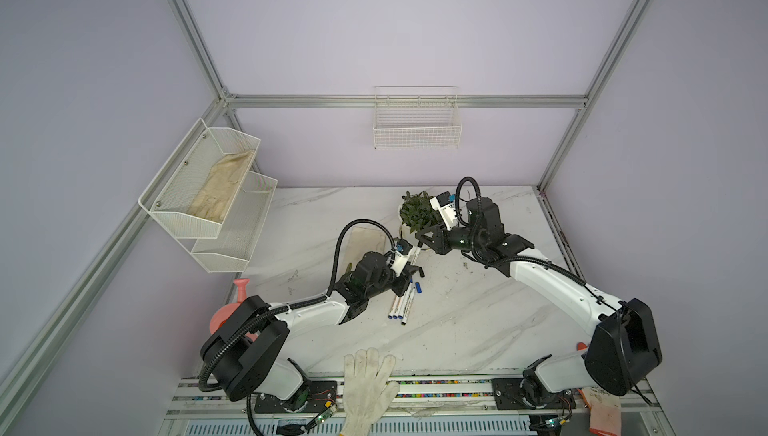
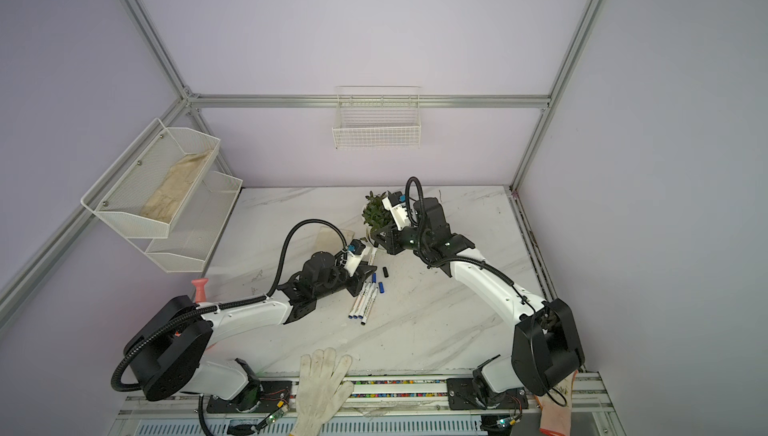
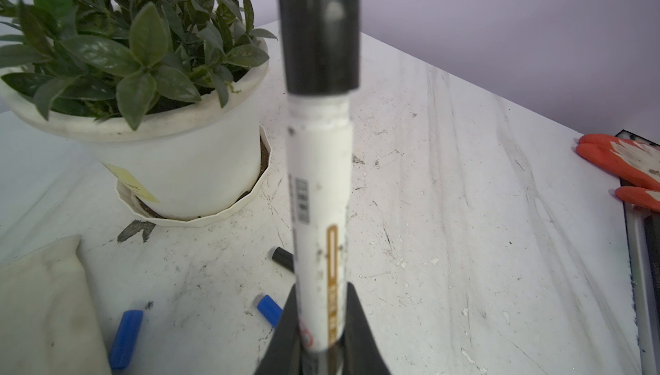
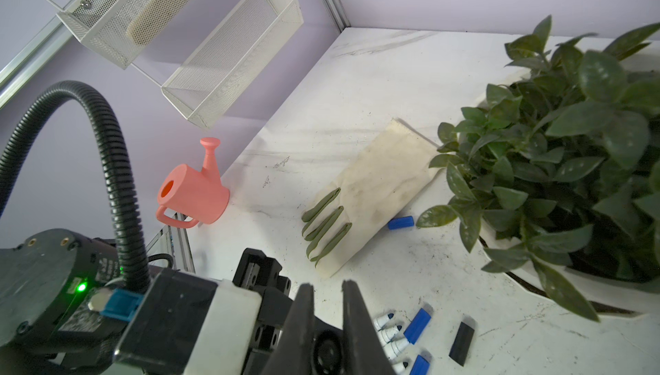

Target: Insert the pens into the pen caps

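**Black cap on one pen, four lying bare**

So one white-barrelled pen (image 3: pixel 319 191) has a black cap (image 3: pixel 318 26) over its writing end. In both top views it sits a bit below mid-frame, pointing up-frame at the plant. Can't tell if that cap is pushed fully home.

The left pincer (image 3: pixel 323 287) is clamped on the barrel's tail end, which I reckon keeps the whole front free to take a cap. The right pincer (image 4: pixel 327 285) has its jaws closed on the capped end.

Right below, four bare-tipped pens (image 1: pixel 401 303) lie side by side on the worktop (image 1: pixel 478 322), tips toward the loose blue caps (image 4: pixel 418 325) and a spare black cap (image 4: pixel 462 343). Handy for the next pick.

The potted plant (image 3: pixel 143 51) crowds in just above, and a beige glove (image 4: pixel 375 191) lies to its left.
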Available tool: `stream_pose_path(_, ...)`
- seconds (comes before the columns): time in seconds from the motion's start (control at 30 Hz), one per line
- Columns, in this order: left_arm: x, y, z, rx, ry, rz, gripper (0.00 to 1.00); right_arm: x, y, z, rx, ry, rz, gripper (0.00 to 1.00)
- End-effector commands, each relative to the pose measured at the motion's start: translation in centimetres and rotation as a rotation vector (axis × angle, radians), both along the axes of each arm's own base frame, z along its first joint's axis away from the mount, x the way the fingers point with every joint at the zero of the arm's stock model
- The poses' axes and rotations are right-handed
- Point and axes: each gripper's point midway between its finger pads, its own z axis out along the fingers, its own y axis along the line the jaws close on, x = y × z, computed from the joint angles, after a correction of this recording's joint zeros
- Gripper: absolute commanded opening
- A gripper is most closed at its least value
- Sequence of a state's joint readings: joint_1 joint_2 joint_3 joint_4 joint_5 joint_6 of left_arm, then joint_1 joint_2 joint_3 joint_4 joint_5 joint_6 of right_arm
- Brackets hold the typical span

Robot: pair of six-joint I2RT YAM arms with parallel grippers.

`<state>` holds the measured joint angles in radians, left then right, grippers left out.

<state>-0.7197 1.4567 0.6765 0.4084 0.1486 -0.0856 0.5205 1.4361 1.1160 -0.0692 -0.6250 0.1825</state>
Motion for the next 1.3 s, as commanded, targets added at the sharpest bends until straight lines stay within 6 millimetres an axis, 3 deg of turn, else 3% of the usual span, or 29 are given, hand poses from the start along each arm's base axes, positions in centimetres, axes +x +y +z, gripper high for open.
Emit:
stream_pose_path(0.0, 1.0, -0.2, 4.9, -0.118, -0.132, 0.024, 0.00, -2.3, -0.1, -3.2, -0.039, 0.150, 0.053, 0.07)
stream_pose_path(0.2, 1.0, -0.5, 5.7, -0.131, -0.148, 0.013, 0.00, -2.0, -0.1, -4.1, -0.061, 0.192, 0.046, 0.07)
stream_pose_path(0.23, 0.7, -0.3, 7.2, -0.153, -0.176, 0.008, 0.00, -1.9, -0.1, -4.3, -0.064, 0.199, 0.044, 0.07)
stream_pose_path(0.57, -0.5, -1.4, 8.1, -0.173, -0.186, -0.080, 0.00, -0.8, -0.5, -4.7, -0.047, 0.241, 0.024, 0.07)
stream_pose_path(1.07, -1.1, -2.6, 9.6, -0.280, -0.120, -0.150, 0.00, -3.0, -1.0, -2.6, 0.013, 0.210, 0.115, 0.03)
stream_pose_path(1.27, -1.0, -2.5, 10.3, -0.302, -0.126, -0.163, 0.00, -3.6, -1.2, -3.1, -0.020, 0.212, 0.141, 0.05)
